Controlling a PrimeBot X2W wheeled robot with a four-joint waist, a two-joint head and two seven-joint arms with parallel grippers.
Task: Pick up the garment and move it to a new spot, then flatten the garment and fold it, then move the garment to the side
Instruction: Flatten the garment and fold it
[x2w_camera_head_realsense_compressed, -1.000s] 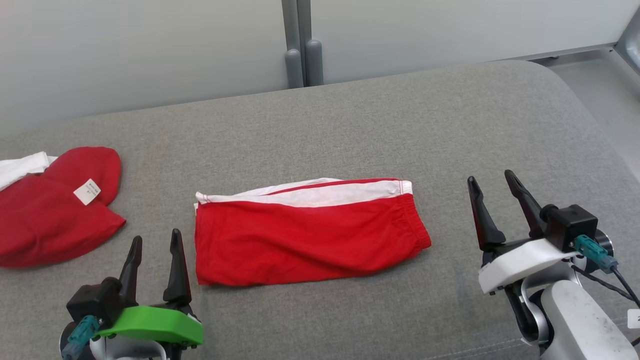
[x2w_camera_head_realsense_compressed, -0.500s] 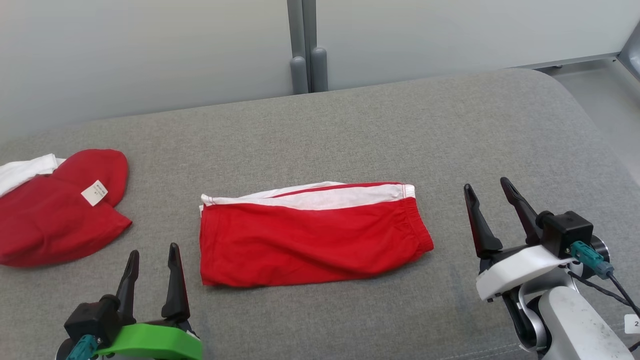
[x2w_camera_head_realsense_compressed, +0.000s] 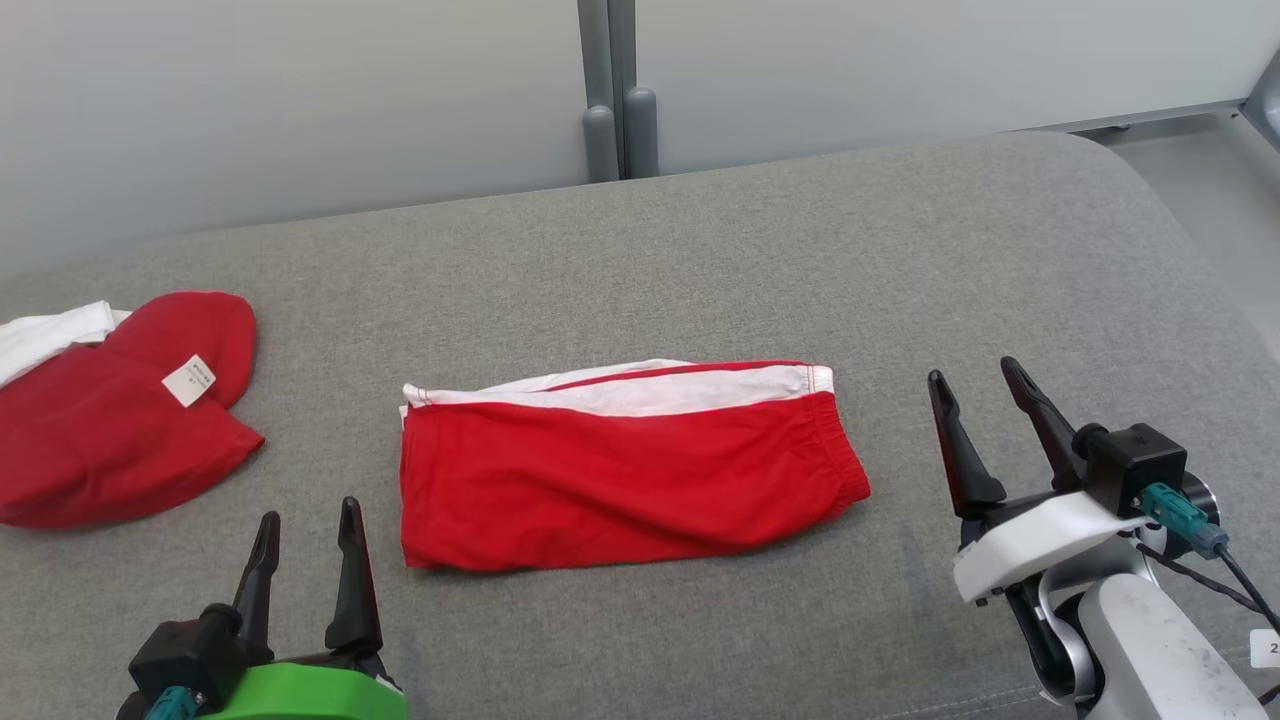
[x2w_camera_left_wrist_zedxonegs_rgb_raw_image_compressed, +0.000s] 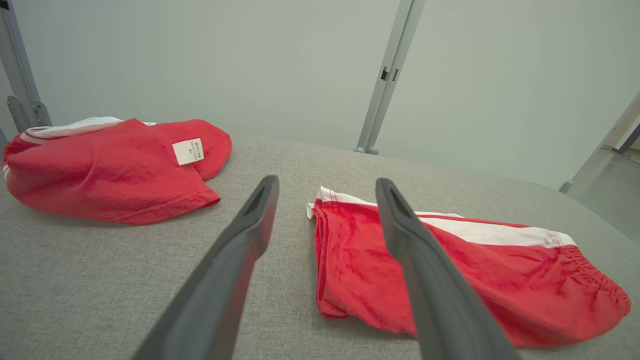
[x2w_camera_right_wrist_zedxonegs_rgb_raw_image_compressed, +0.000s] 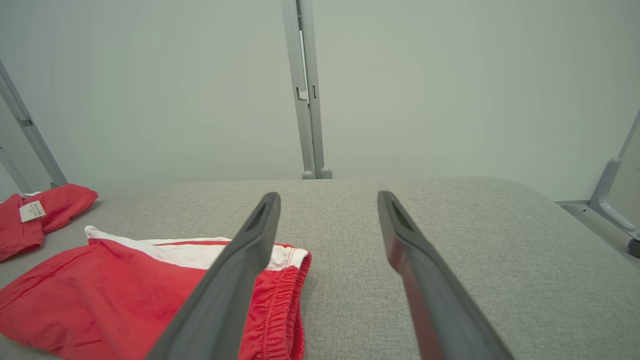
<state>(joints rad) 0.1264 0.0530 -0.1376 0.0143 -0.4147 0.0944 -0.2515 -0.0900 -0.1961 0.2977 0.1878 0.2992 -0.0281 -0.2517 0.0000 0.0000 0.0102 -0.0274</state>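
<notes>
folded red garment lies between two open, empty grippers

a red garment (x2w_camera_head_realsense_compressed: 620, 470) with a white band along its far edge lies folded into a flat oblong near the middle of a grey fabric surface (x2w_camera_head_realsense_compressed: 700, 250). its elastic waistband, gathered and red, is at the robot's right end; the open hems are at the left end. a few soft creases run across the top layer.

the left gripper (x2w_camera_head_realsense_compressed: 308, 510), with a green mount, sits at the lower left of the head view, just beside the garment's near left corner and not touching it. its two dark fingers stand spread apart with nothing between them.

the right gripper (x2w_camera_head_realsense_compressed: 972, 370), with a white mount, sits at the lower right, near the waistband end but apart from it. its fingers are also spread wide and hold nothing.

further left on the surface, well apart from the folded piece, lies a second red garment (x2w_camera_head_realsense_compressed: 110, 430), loosely heaped, with a small white label (x2w_camera_head_realsense_compressed: 189, 380) showing on top and a bit of white cloth at its far edge.

behind the surface stands a pale wall (x2w_camera_head_realsense_compressed: 300, 100) with a grey upright post (x2w_camera_head_realsense_compressed: 610, 90).
</notes>
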